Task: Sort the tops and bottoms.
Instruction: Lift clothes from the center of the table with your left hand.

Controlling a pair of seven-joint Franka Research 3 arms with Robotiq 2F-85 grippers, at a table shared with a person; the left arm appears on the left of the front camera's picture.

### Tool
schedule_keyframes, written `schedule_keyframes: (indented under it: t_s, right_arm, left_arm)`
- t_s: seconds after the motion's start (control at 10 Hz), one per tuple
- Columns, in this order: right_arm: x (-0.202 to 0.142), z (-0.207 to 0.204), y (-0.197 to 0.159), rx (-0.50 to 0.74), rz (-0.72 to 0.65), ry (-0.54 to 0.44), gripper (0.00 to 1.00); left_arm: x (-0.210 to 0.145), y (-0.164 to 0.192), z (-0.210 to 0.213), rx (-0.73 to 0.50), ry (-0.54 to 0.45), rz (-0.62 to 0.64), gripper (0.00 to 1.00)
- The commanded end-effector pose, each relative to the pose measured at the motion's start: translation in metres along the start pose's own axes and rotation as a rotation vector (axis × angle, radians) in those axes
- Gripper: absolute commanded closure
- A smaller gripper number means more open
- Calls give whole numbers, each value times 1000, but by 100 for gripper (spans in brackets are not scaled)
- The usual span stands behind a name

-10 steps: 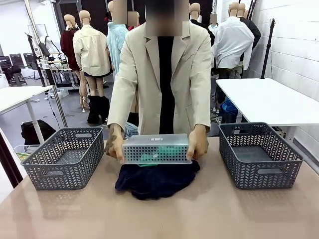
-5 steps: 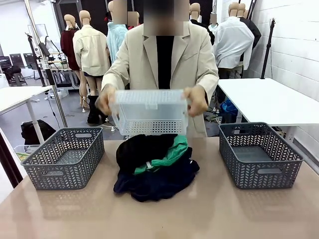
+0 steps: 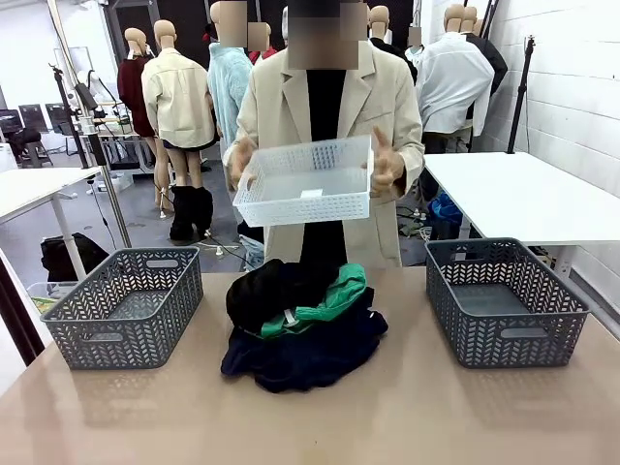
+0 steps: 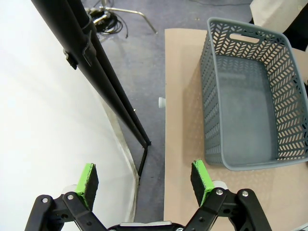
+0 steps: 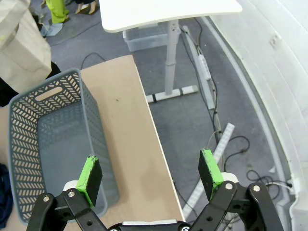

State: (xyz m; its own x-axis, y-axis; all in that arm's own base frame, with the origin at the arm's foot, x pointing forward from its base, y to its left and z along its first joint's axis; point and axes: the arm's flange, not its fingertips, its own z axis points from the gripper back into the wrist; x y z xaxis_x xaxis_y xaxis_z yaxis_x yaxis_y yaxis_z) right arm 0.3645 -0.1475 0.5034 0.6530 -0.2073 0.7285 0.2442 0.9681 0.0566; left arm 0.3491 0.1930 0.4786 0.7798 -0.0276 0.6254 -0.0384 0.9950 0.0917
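**A:** Grippers first: how are they standing?

**B:** My left gripper (image 4: 144,179) is hanging with its green pads spread wide, nothing between them. My right gripper (image 5: 150,175) is doing the same, wide and empty.

**A:** What is lying ahead of the left one?

**B:** A grey plastic basket with herringbone cut-outs (image 4: 250,91) is sitting on the tan table (image 4: 183,120), beyond the finger on the table side and apart from it. The other finger is hanging off the table's edge, near a black stand pole (image 4: 96,62).

**A:** And the right?

**B:** A second grey herringbone basket (image 5: 53,144) is sitting just ahead of one finger. The other finger is hovering over grey floor.

**A:** Where are the clothes lying?

**B:** In one heap on the table, between the two baskets and so between my grippers, well apart from both. A black soft garment (image 3: 271,291) is lying on top, a bright green garment (image 3: 334,295) is tucked against it, and dark navy fabric (image 3: 310,354) is spreading underneath. I am not telling the navy pieces apart.

**A:** And the person?

**B:** Standing across from me in a beige blazer (image 3: 387,107), holding a white perforated plastic basket (image 3: 305,184) at chest height, a hand (image 3: 385,167) at each end. It is hanging above the heap without touching it.
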Motion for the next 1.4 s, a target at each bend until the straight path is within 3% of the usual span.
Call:
schedule_keyframes:
  t_s: [0.0,1.3]
  right_arm:
    - [-1,0,0,-5,-1,10,0]
    - [-1,0,0,-5,-1,10,0]
  left_arm:
    - [-1,1,1,7,3,2,0]
    - [-1,1,1,7,3,2,0]
